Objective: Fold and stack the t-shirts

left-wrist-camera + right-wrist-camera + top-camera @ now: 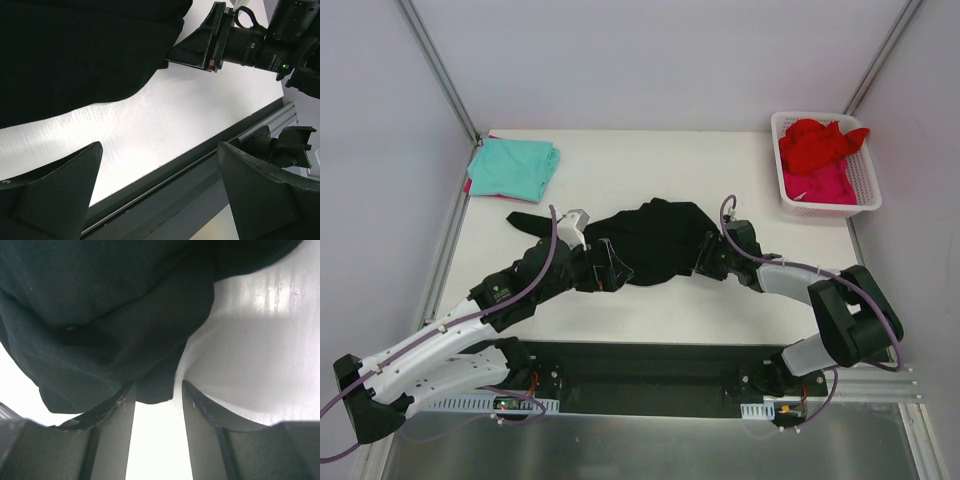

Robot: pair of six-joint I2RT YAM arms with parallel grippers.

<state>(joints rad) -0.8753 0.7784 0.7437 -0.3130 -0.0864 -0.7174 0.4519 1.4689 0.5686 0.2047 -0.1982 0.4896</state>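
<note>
Top camera high behind, looking down. Wrist cameras close; share black t-shirt [100, 315].

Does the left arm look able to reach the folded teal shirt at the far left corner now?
Probably yes. The left end effector is open and empty, the teal shirt lies uncovered, and only a flat black sleeve crosses the table between them.

The left arm [470, 325] stretches high from the near left corner of the tabletop [720, 170] diagonally toward its middle. Its left pincer [159, 150] has the jaws spread wide. The right arm [840, 310] bends at the elbow by the right edge and points leftward. The right pincer [156, 405] sits low near the middle, fingers narrowly parted. The two pincers face each other, apart.
</note>
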